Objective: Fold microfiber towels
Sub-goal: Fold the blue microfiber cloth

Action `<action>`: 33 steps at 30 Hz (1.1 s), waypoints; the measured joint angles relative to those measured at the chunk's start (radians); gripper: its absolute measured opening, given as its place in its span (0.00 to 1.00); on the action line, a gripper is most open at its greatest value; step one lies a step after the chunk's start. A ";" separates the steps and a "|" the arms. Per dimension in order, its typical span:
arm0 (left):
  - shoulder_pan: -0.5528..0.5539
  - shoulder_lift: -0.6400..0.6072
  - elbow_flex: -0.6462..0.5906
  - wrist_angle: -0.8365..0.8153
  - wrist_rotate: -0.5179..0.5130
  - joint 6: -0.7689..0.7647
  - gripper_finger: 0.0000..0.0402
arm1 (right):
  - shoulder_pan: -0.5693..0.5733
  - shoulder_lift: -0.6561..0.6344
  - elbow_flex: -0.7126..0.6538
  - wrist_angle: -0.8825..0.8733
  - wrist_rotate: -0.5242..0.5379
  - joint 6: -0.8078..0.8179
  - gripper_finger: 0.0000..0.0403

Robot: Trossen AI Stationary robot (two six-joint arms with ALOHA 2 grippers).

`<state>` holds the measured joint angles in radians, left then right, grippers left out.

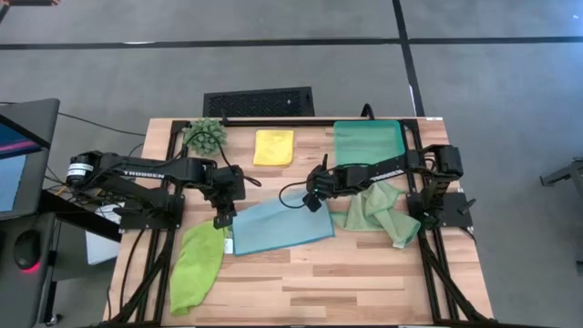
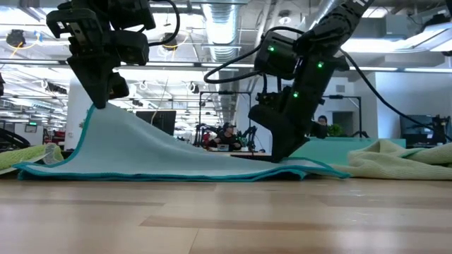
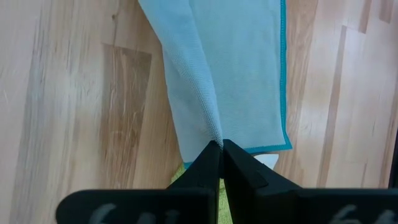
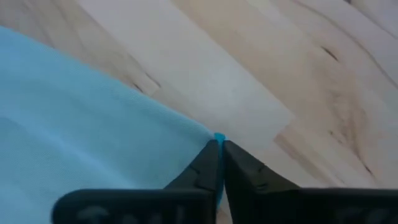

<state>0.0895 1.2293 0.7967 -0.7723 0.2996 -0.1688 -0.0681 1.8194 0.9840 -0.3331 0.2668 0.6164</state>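
From above, the light blue towel (image 1: 281, 226) lies mid-worktop (image 1: 364, 282) between the left gripper (image 1: 221, 219) and right gripper (image 1: 314, 202), with the lime green towel (image 1: 196, 264) beside its left end, the pale sage green towel (image 1: 378, 211) to its right, the yellow towel (image 1: 273, 147) farther back near the plant (image 1: 206, 135), and the teal tray (image 1: 367, 141) at the back right. At table height the left gripper holds one blue corner lifted so the cloth slopes down to the right gripper, which is low at the wood. Each wrist view shows its fingers (image 3: 214, 163) (image 4: 217, 163) pressed together, pinching a corner of the blue towel.
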 joint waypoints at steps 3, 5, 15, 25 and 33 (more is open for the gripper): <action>0.000 0.000 0.000 -0.001 0.000 0.000 0.00 | 0.000 0.000 0.000 -0.007 0.000 -0.006 0.03; 0.000 0.000 0.000 -0.005 0.000 0.000 0.00 | 0.000 0.000 0.000 -0.017 0.000 -0.007 0.02; 0.000 0.000 0.000 -0.091 -0.020 -0.040 0.00 | -0.001 -0.011 0.001 -0.090 -0.003 0.008 0.01; -0.002 0.001 0.001 -0.133 -0.038 -0.089 0.00 | -0.026 -0.023 0.004 -0.120 0.027 0.074 0.01; -0.003 0.001 0.002 -0.132 -0.061 -0.084 0.00 | -0.023 -0.031 0.002 -0.143 0.041 0.136 0.05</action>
<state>0.0868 1.2301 0.7982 -0.9046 0.2382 -0.2523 -0.0915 1.7889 0.9860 -0.4764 0.3078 0.7521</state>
